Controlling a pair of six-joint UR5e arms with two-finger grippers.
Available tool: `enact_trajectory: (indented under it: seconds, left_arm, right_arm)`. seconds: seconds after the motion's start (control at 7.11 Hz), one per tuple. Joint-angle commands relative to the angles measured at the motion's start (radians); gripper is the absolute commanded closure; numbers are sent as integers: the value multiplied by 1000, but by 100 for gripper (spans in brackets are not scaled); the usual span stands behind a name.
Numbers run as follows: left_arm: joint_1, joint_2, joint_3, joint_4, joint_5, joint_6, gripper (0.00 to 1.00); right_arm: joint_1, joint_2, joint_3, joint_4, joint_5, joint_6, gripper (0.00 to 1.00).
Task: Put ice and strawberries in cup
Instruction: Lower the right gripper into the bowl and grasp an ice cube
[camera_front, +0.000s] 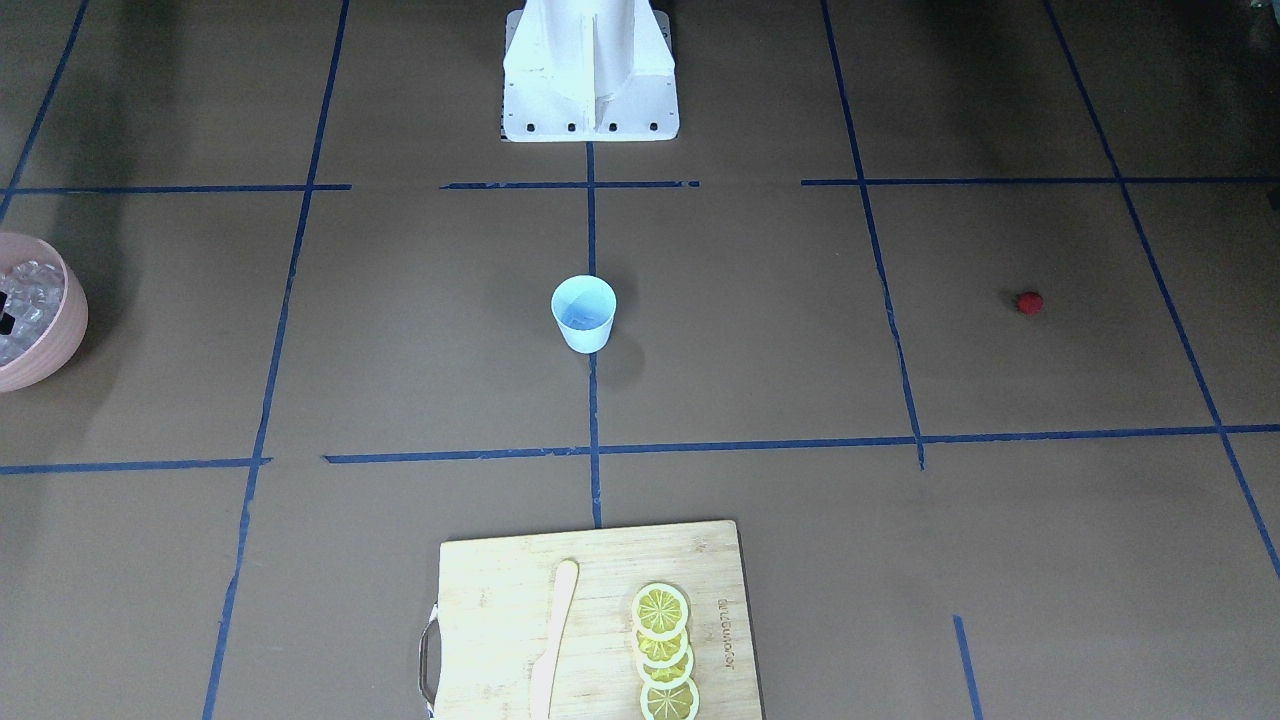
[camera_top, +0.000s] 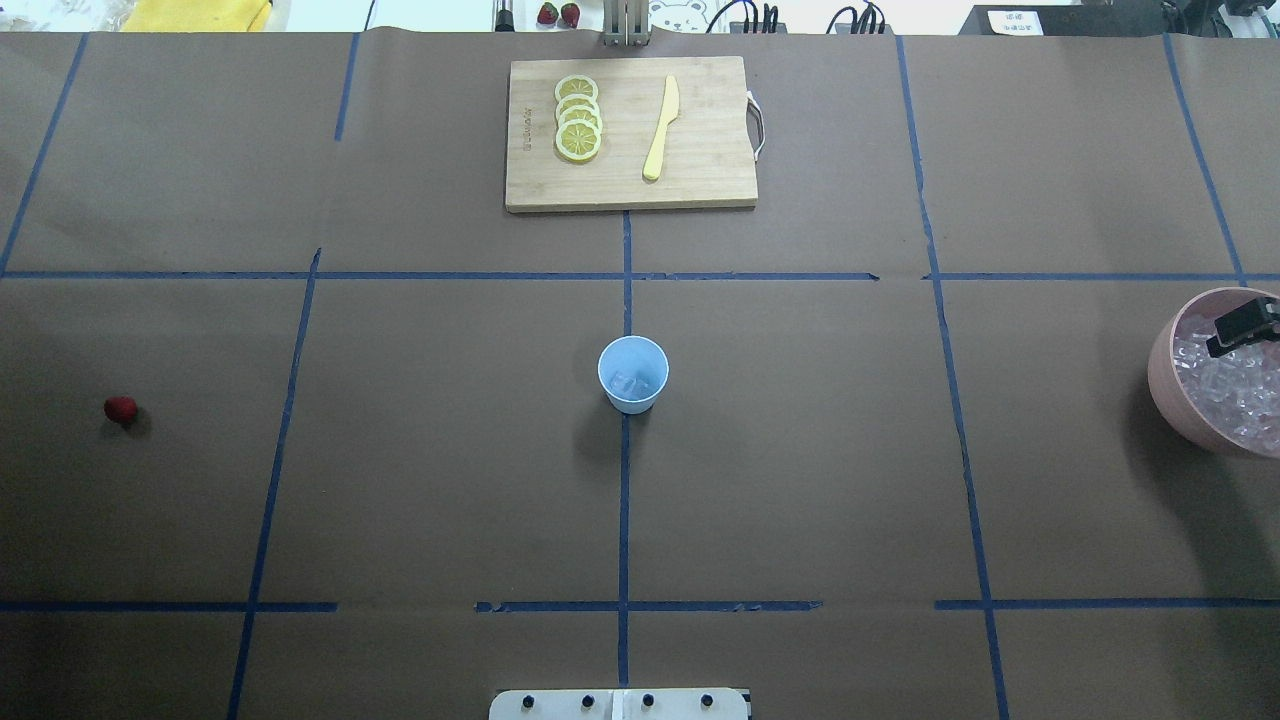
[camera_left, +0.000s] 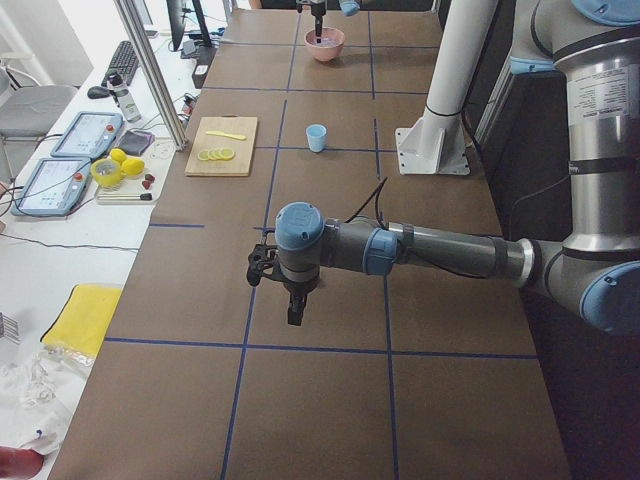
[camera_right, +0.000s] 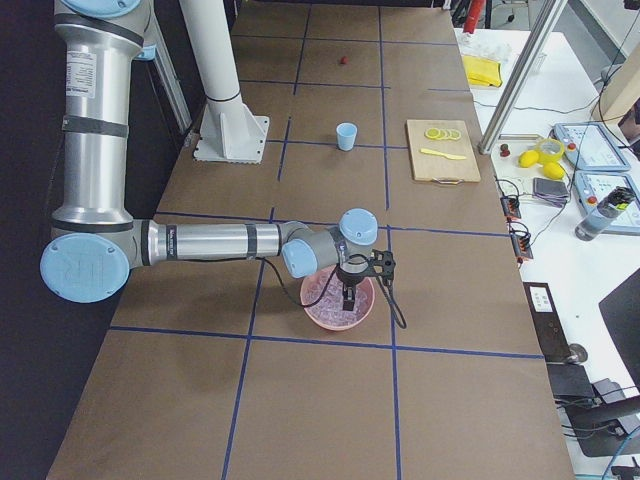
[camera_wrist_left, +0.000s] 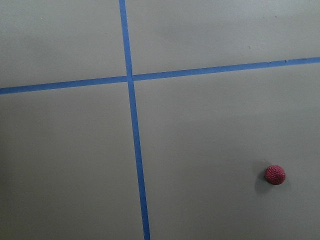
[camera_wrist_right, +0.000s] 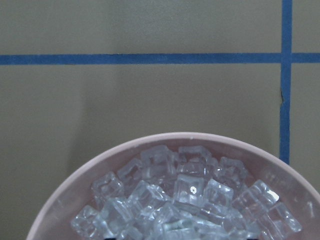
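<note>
Right tool (camera_right: 348, 297) over ice (camera_wrist_right: 185, 200) in pink bowl (camera_wrist_right: 165, 138)

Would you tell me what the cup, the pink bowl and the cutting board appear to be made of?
Cup: likely thin plastic, matte light blue. Pink bowl: plastic or ceramic, smooth matte rim. Cutting board: wood, probably bamboo, pale striped grain.

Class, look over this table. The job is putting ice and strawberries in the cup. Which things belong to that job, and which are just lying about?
Belong to the job:
cup
ice, heaped in the pink bowl
strawberry

Just lying about:
cutting board
lemon slices on the board
pale knife on the board
</note>
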Motion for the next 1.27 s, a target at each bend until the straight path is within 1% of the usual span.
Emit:
enact_trajectory:
  seconds: [0.0,0.56,0.7,0.84,0.98,1.13]
  left_arm:
    - [0,0,0,0,0,0,0]
    - [0,0,-3,0,0,0,0]
    - [0,2,-5,0,0,-2,0]
    - [0,2,-5,0,0,-2,0]
    - [0,2,-5,0,-6,-2,0]
    - [0,2,-6,0,-9,-2,0]
  right_arm:
    - [-9,3,-5,0,-1,0,21]
    - [-7,6,1,2,-1,-1,72]
    - [-5,1,4,2,0,-3,82]
    - [-4,-5,9,2,3,-5,98]
    - [2,-11,45,2,17,-3,100]
    - [30,-49,138,-1,19,-2,100]
